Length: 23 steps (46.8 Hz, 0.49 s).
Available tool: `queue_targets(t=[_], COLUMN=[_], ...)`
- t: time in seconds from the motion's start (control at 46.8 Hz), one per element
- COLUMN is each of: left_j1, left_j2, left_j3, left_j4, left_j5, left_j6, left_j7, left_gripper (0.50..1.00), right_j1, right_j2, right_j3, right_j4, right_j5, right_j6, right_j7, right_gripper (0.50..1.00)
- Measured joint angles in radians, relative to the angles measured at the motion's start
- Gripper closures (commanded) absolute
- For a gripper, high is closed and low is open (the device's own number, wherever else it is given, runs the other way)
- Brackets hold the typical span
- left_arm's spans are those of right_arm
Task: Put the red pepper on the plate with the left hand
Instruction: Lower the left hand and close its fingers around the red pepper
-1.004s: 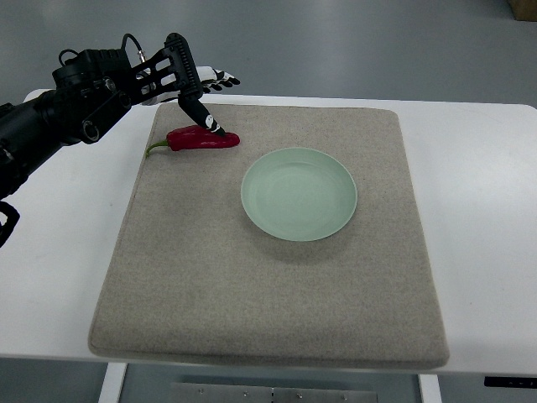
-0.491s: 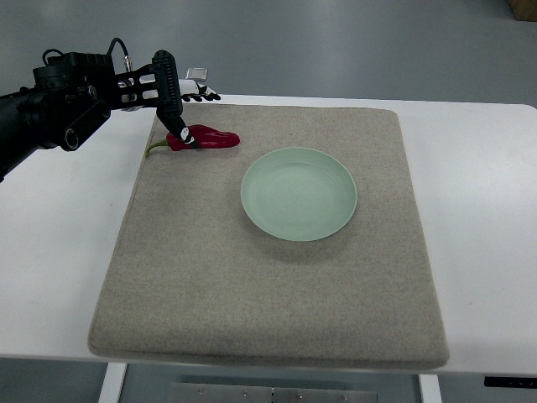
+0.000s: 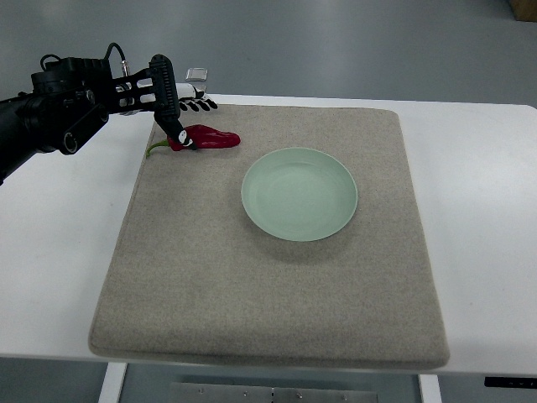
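Red pepper point(image 3: 206, 137) lying on grey mat point(image 3: 268, 277) near its far-left corner, well apart from pale green plate point(image 3: 299, 194). Left hand point(image 3: 174, 105) above it, one finger touching stem end; grip unclear, cannot tell.

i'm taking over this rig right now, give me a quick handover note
Left hand: over the stem end of the red pepper, one finger down on it, no grasp closed yet.
Right hand: out of view.
The pepper lies on the mat at its far left corner. The plate sits mid-mat with nothing on it.
Done: approach.
Left: grasp, lift, carry to the plate, release.
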Motion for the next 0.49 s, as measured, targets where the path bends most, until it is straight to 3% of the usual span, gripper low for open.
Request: queue_targets(t=[0.32,0.491], left_j1=[0.0,0.013], left_j2=[-0.007,-0.01], left_j3=[-0.001,0.002], left_j4=[-0.002,-0.003], left_j5=[-0.007,-0.006], left_j6=[-0.004,-0.006], left_j7=[0.0,0.0], left_gripper=[0.606,0.649], right_j1=[0.0,0.0], right_j2=[0.0,0.0], right_j3=[0.0,0.0], right_j4=[0.0,0.0], right_j5=[0.0,0.0], right_j6=[0.0,0.0], right_j7=[0.0,0.0], right_gripper=[0.568,0.568])
